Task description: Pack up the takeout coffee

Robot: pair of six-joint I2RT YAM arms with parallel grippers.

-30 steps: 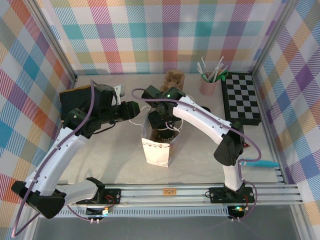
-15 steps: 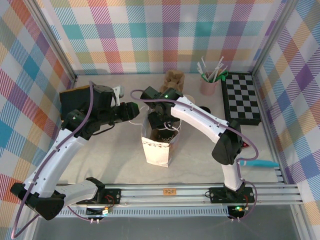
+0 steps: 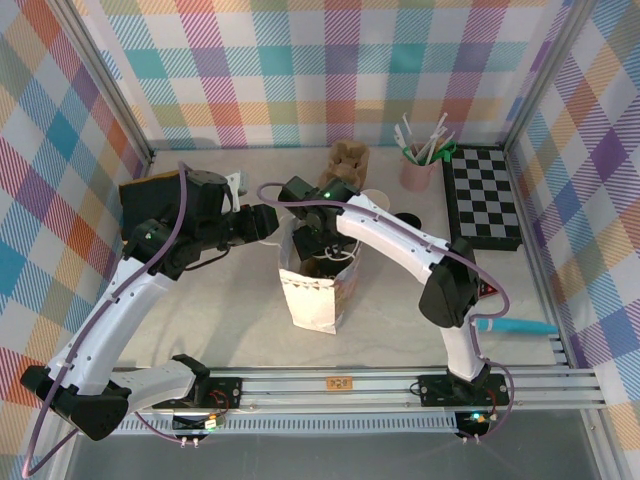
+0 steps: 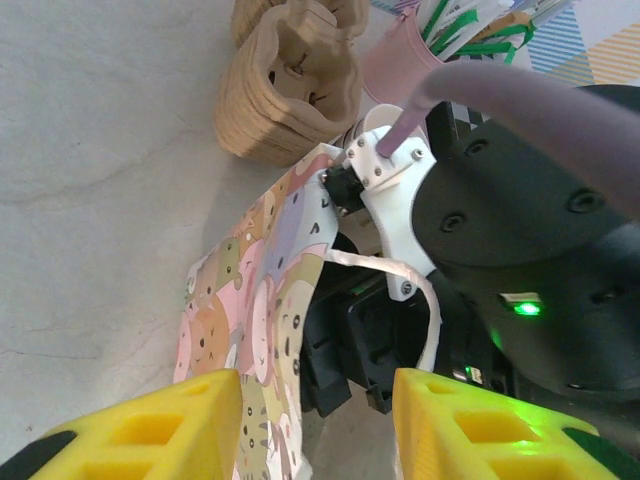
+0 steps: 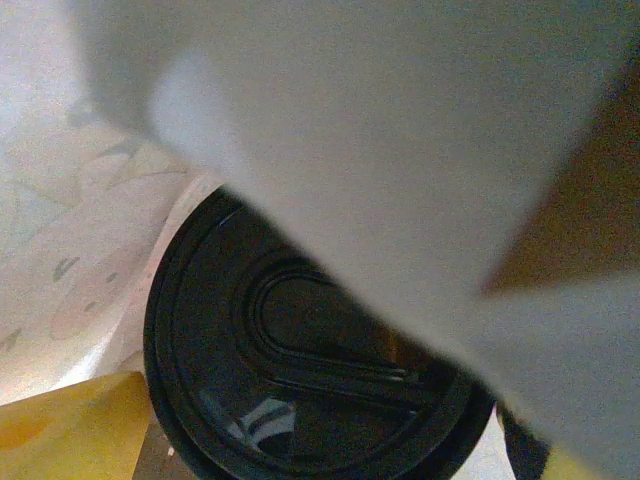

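The takeout coffee (image 5: 300,380) shows in the right wrist view as a round black lid seen from above, down inside the paper bag (image 3: 312,300). My right gripper (image 3: 320,250) reaches into the bag's mouth. One yellow finger (image 5: 70,425) lies against the lid's left rim, and the bag's blurred white wall hides the upper part of that view. My left gripper (image 3: 268,222) is at the bag's left rim. In the left wrist view its jaws (image 4: 318,420) stand apart, with the cartoon-printed bag wall (image 4: 260,300) and white handle (image 4: 425,300) between them.
Brown pulp cup carriers (image 3: 348,157) are stacked behind the bag. A pink cup of stirrers (image 3: 417,170) and a chessboard (image 3: 483,195) stand at the back right. White cups (image 3: 372,200) and a loose black lid (image 3: 407,220) lie beside the right arm. A teal tool (image 3: 515,326) lies at the right.
My right gripper has sunk deeper into the bag toward the cup, and the bag has shifted slightly left. The left arm has stayed where it was.
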